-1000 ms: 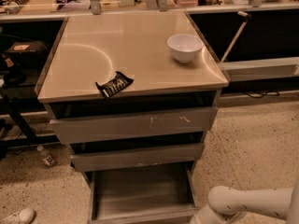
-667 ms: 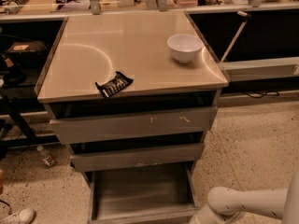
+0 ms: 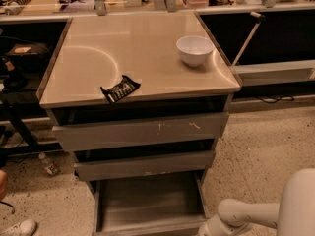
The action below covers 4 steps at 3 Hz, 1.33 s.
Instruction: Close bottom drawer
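White arm [image 3: 256, 213] reaches in low from the right; gripper and jaws lie below view

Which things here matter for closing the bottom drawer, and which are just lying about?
For the job:
- bottom drawer, pulled out
- claw, low by the drawer's front corner, at picture right, mostly cut off by the frame

Lying about:
- white bowl on the cabinet top
- black packet at its front edge

arm [image 3: 246, 213]: was off-white, smooth, tubular
wrist end [image 3: 212, 227]: was rounded, same pale shell
claw: was cut off below the bottom edge
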Each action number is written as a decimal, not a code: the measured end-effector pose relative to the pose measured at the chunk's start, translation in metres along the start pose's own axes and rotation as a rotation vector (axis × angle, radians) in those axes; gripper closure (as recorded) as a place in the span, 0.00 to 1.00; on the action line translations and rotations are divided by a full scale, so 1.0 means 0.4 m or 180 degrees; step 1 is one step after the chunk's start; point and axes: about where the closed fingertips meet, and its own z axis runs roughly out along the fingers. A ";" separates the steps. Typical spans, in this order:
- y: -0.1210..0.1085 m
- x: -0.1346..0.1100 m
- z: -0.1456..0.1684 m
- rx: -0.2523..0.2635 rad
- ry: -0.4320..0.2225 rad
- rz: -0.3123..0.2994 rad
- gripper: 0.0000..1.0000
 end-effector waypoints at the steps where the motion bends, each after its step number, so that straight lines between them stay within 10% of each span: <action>1: -0.058 -0.019 0.043 0.0032 -0.0110 0.0097 1.00; 4: -0.141 -0.100 0.110 0.0314 -0.0317 -0.0045 1.00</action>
